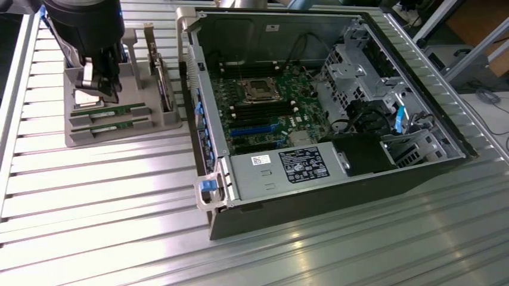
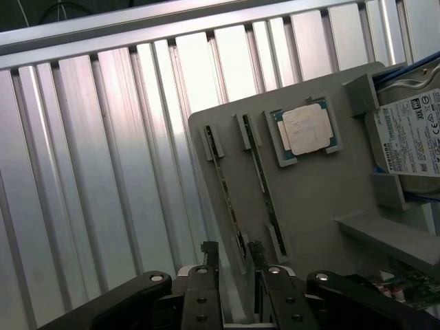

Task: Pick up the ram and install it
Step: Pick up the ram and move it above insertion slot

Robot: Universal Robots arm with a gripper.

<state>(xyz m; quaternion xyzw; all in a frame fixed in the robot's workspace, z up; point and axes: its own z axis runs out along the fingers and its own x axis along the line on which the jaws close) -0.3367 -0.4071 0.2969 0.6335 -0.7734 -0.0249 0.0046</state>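
Two green ram sticks lie side by side in slots of a grey holder tray (image 1: 119, 134) at the exterior view's left, one ram stick (image 1: 111, 111) just behind the other ram stick (image 1: 113, 125). My black gripper (image 1: 102, 86) hangs over the tray, a little above the sticks, open and holding nothing. In the wrist view the gripper (image 2: 232, 251) has its fingers (image 2: 210, 256) apart, and one ram stick (image 2: 225, 184) runs toward the gap between them. The second ram stick (image 2: 260, 175) lies beside it. The open computer case (image 1: 318, 107) shows its motherboard with black memory slots (image 1: 258, 111).
On the same tray sit a square silvery processor (image 2: 306, 128) and a grey hard drive with a white label (image 2: 411, 130), and a circuit card stands upright on the side next to the case. The case wall (image 1: 195, 89) rises right beside the tray. Ribbed metal table (image 1: 104, 196) lies all around.
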